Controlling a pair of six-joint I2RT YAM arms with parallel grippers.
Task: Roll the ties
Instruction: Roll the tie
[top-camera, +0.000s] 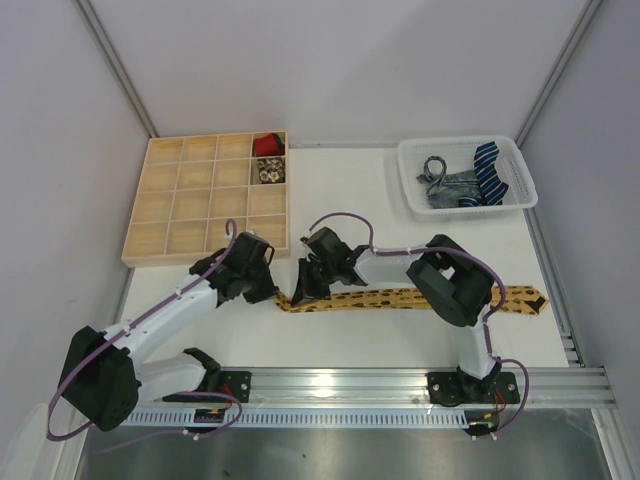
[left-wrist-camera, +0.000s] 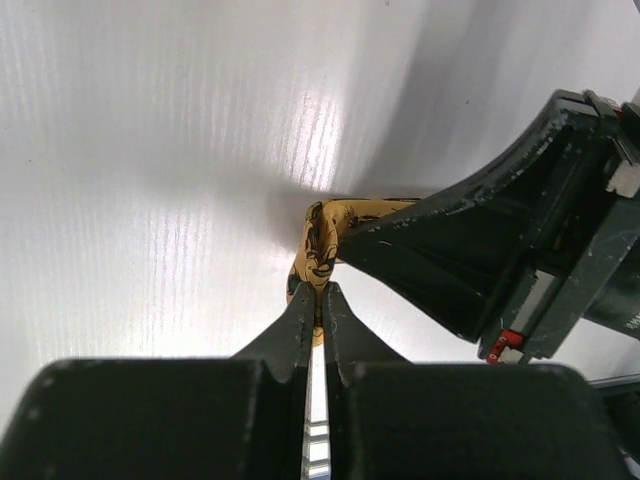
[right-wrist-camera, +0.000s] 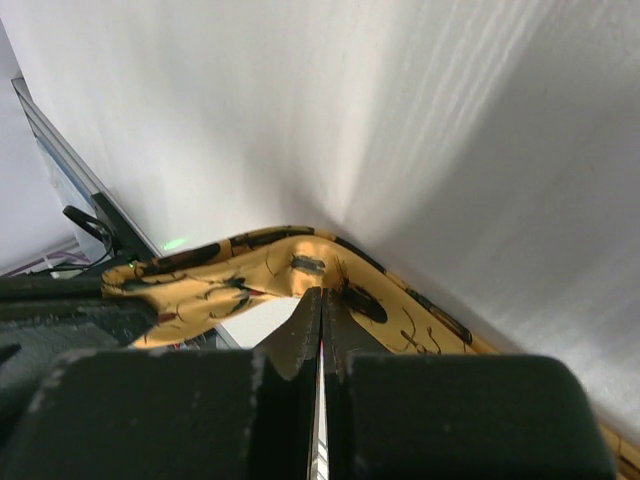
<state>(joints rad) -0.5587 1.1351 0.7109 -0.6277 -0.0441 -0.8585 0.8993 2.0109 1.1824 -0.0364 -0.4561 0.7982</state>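
Observation:
A mustard-yellow tie with dark brown spots (top-camera: 400, 299) lies left to right across the near part of the table, its wide pointed end at the right. My left gripper (top-camera: 272, 292) is shut on the tie's narrow left end, which shows pinched at the tips in the left wrist view (left-wrist-camera: 325, 240). My right gripper (top-camera: 303, 285) is shut on the same tie just to the right of that, gripping its edge where the fabric bends (right-wrist-camera: 260, 270). The two grippers are close together. My right gripper's black body also shows in the left wrist view (left-wrist-camera: 480, 260).
A wooden compartment tray (top-camera: 180, 205) stands at the back left, with a rolled red tie (top-camera: 266, 146) and a rolled pale patterned tie (top-camera: 268, 171) in its right-hand compartments. A white basket (top-camera: 410, 185) at the back right holds a navy striped tie (top-camera: 490, 170) and a grey tie (top-camera: 445, 185).

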